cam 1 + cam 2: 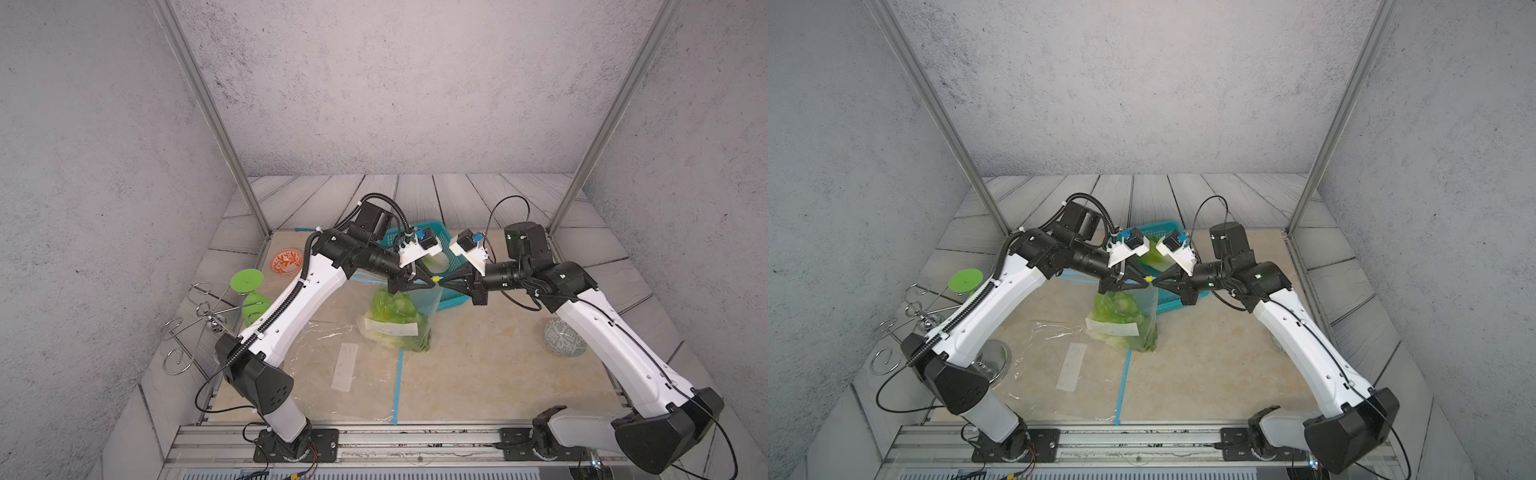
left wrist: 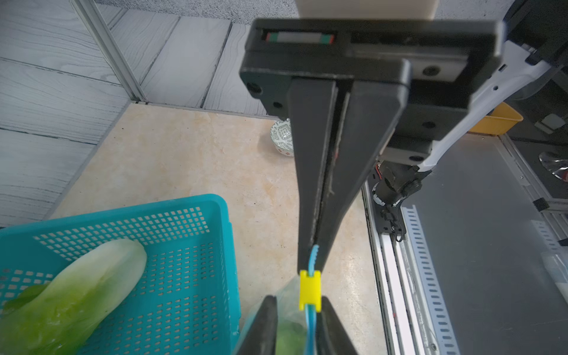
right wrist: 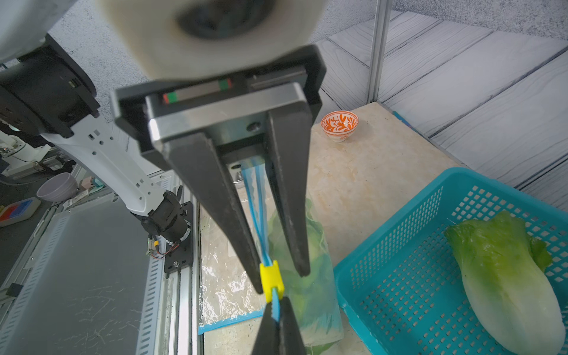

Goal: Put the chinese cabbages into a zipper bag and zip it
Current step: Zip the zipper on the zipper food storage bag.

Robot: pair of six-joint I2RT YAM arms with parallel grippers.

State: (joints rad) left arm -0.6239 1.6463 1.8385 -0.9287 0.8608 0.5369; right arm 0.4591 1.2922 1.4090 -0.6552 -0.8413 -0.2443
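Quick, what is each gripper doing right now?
Left gripper: open, jaws astride the track of the zipper bag.
Right gripper: shut on the zipper bag, at its track end.

One cabbage [image 2: 86, 292] lay in the basket [image 2: 184, 246], the zipper bag [image 1: 399, 320] stood just before the basket, and a bowl [image 1: 564, 337] sat well to its right.

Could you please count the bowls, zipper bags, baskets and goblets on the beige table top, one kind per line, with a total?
Bowls: 2, orange-patterned bowl and green-patterned bowl
Zipper bags: 2, filled zipper bag and empty zipper bag lying flat
Baskets: 1, teal basket
Goblets: 1, green goblet
Total: 6
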